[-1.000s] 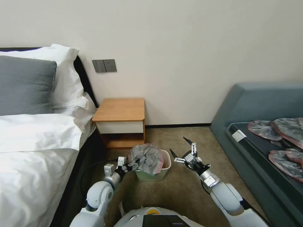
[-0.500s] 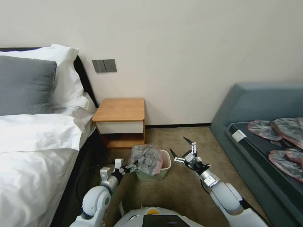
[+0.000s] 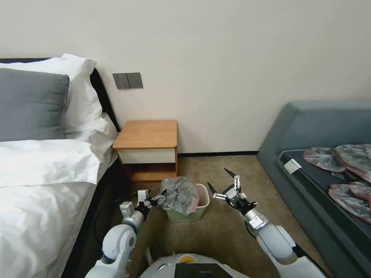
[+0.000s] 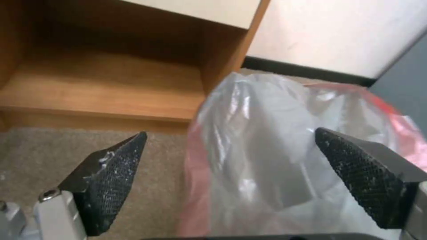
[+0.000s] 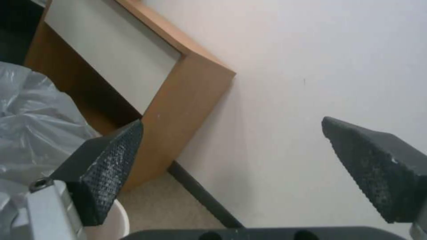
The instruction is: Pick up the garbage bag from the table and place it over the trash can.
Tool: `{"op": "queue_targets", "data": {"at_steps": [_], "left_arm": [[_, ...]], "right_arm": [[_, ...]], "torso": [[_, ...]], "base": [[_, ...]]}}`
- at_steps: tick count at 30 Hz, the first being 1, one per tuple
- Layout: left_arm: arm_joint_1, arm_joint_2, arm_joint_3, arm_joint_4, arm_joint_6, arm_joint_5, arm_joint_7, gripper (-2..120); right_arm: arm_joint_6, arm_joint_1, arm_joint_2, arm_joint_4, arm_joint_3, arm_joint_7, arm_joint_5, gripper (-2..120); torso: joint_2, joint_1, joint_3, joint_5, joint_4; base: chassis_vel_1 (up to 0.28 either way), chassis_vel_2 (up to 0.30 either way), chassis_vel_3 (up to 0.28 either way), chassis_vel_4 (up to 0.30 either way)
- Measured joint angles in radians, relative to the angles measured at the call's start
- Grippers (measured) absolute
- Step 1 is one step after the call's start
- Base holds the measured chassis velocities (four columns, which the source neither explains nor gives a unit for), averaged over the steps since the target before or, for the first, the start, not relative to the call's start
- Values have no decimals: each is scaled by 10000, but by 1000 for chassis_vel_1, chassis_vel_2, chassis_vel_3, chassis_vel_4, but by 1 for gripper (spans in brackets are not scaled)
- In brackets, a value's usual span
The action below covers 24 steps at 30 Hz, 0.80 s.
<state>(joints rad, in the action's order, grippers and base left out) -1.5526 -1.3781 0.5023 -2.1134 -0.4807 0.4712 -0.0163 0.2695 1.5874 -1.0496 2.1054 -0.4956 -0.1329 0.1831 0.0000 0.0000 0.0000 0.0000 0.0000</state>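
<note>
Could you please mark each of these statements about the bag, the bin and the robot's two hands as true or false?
1. The garbage bag lies on the table. False: it sits bunched on the trash can.
2. The left hand is open beside the bag. True.
3. The right hand grips the bag's rim. False: it is open, apart from the bag.
4. Flattened bags lie on the sofa. True.
5. The trash can stands on the bed. False: on the carpet, before the table.
</note>
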Motion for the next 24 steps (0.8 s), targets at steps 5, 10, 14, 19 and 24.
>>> {"op": "queue_targets", "data": {"at_steps": [5,10,14,19,24], "left_arm": [[263,29,-243,450,-163,-238,-11,94],[558,59,-454,915,-399,-236,-258,93],[652,54,-462,1133,-495,-240,-355,89],[755,33,-439,1270,-574,-257,-447,83],[948,32,-469,1435,-713,-310,-618,76]], "right_arm": [[0,32,-22,14,16,-3,32,100],[-1,7,-14,30,98,-21,54,100],[-2,-37,99,29,146,-42,44,100],[9,-10,149,6,142,-53,32,100],[20,8,118,14,156,-68,41,100]], "torso": [[0,0,0,0,0],[0,0,0,-1,-2],[0,0,0,0,1],[0,0,0,1,1],[0,0,0,0,-1]], "base": [[0,0,0,0],[0,0,0,0],[0,0,0,0],[0,0,0,0],[0,0,0,0]]}}
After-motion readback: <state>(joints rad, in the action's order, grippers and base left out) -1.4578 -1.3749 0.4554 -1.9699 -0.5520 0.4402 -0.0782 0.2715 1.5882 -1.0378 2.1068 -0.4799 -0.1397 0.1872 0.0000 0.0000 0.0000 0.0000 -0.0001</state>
